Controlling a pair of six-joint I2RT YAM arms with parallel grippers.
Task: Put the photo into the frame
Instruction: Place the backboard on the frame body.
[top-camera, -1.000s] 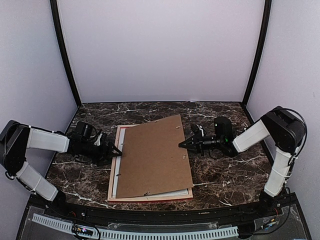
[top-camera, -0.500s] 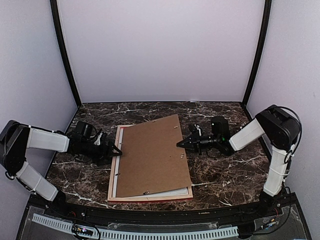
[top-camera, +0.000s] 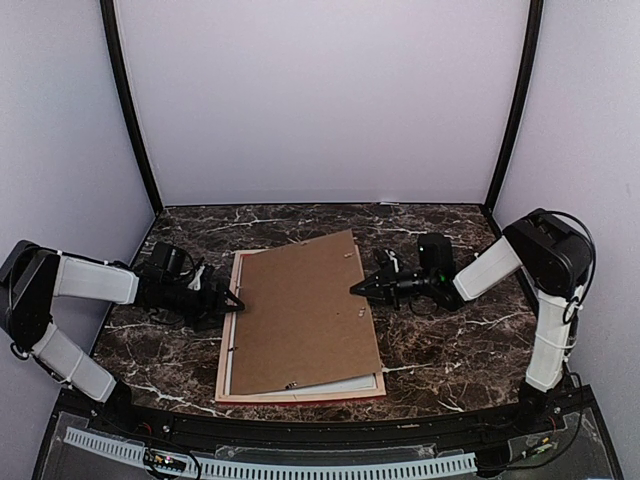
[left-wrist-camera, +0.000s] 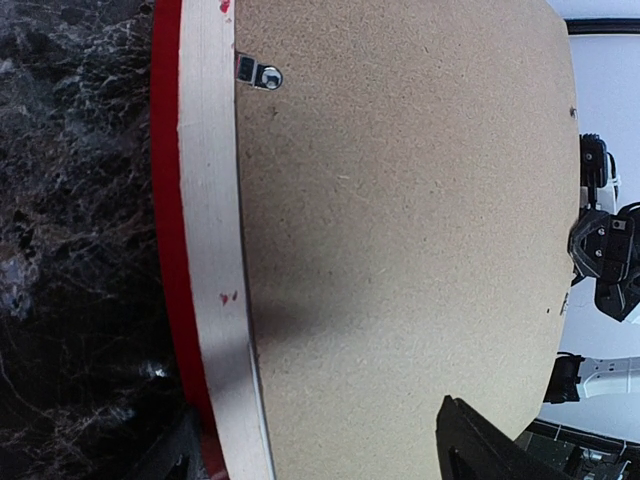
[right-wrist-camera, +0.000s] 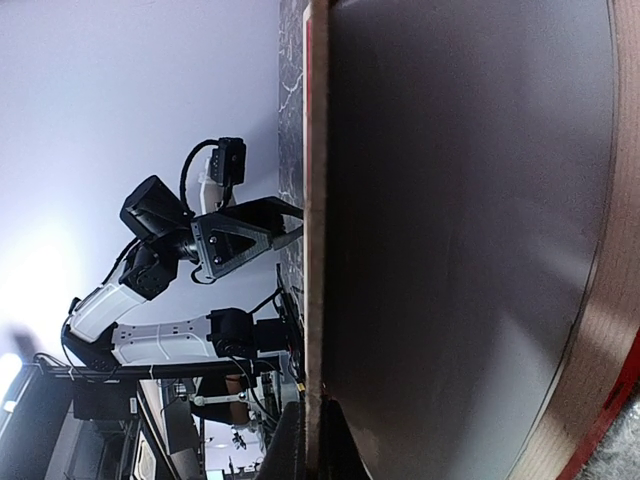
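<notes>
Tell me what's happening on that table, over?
Left tool open at frame left edge. Right tool shut on backing board right edge. Photo's back partly visible; board covers frame.

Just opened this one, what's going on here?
The frame lies back up on the table, with the brown backing board askew on top of it. The right gripper is shut on the board's right edge. The left gripper is open, its jaws at the frame's left rail. The photo's back can partly be seen.
</notes>
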